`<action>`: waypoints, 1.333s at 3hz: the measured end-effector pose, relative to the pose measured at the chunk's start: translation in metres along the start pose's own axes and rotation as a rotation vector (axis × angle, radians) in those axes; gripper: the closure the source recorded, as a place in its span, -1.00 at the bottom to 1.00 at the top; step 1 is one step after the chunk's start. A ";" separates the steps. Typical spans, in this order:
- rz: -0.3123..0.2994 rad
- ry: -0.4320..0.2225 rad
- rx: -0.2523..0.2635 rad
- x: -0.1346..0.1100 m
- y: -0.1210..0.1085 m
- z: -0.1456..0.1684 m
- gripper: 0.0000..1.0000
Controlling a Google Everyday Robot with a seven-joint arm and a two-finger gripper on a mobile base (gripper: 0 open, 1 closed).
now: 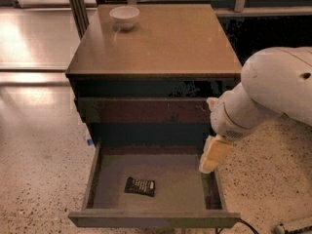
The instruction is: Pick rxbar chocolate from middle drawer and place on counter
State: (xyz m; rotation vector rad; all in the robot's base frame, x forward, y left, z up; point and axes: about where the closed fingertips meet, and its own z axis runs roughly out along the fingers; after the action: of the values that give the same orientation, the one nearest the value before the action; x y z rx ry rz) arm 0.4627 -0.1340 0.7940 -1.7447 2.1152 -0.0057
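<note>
The rxbar chocolate (140,185), a small flat black bar with pale lettering, lies on the grey-olive floor of the open middle drawer (187,191), left of centre near the front. My gripper (212,156), with pale yellow fingers pointing down, hangs over the drawer's right side, well to the right of the bar and above it. The white arm reaches in from the right. The tan-brown counter (161,40) is the cabinet's top.
A white bowl (124,17) stands on the counter's back left corner. A closed drawer with a reddish-brown front (141,111) sits above the open one. Speckled terrazzo floor (39,174) surrounds the cabinet. A dark rail structure stands behind.
</note>
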 end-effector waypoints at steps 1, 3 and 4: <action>0.000 0.000 0.000 0.000 0.000 0.000 -1.00; -0.096 -0.144 -0.018 -0.015 0.007 0.060 -1.00; -0.175 -0.178 -0.048 -0.036 0.009 0.093 -1.00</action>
State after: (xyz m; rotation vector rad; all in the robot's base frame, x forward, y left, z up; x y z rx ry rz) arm 0.4874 -0.0755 0.7165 -1.8785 1.8476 0.1477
